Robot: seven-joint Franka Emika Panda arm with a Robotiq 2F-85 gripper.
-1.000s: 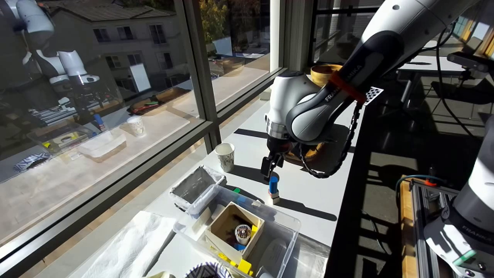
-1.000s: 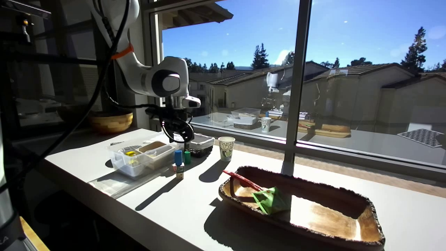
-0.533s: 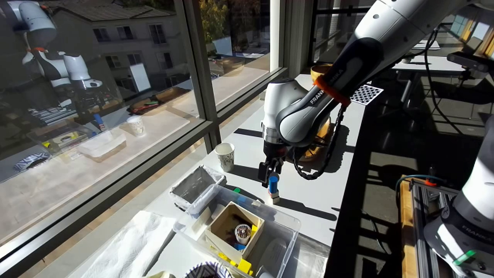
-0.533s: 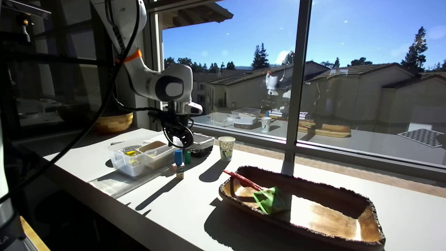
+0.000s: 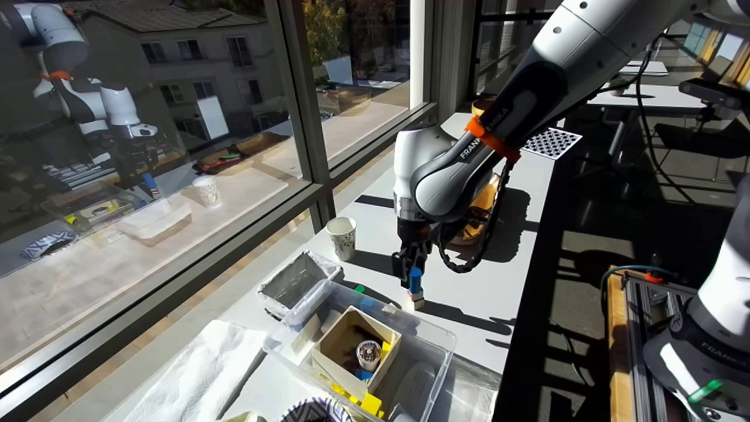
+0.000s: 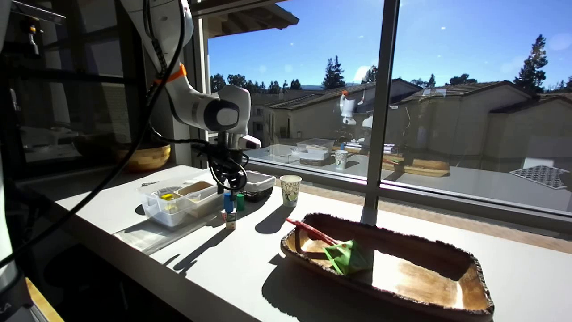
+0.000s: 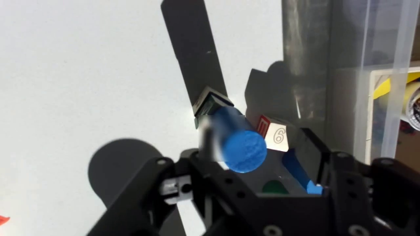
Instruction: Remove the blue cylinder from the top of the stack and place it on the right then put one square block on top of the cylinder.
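Blue cylinder [image 7: 245, 151]: stood atop stack [image 6: 230, 219]. Gripper [image 7: 257, 147]: hung at stack top, fingers [image 7: 310, 154] apart. Removal, placing, topping: apparently all remained.

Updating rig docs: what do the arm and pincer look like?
The Franka arm is white, rounded and dark-trimmed, with Franka lettering, an orange strap and a looping, ribbed black cable. The pincer is black, angular and two-fingered, with round bolt heads.

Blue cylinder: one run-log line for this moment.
blue cylinder: upright atop block stack | gripper: open, close by | contact: unclear | lift: not yet
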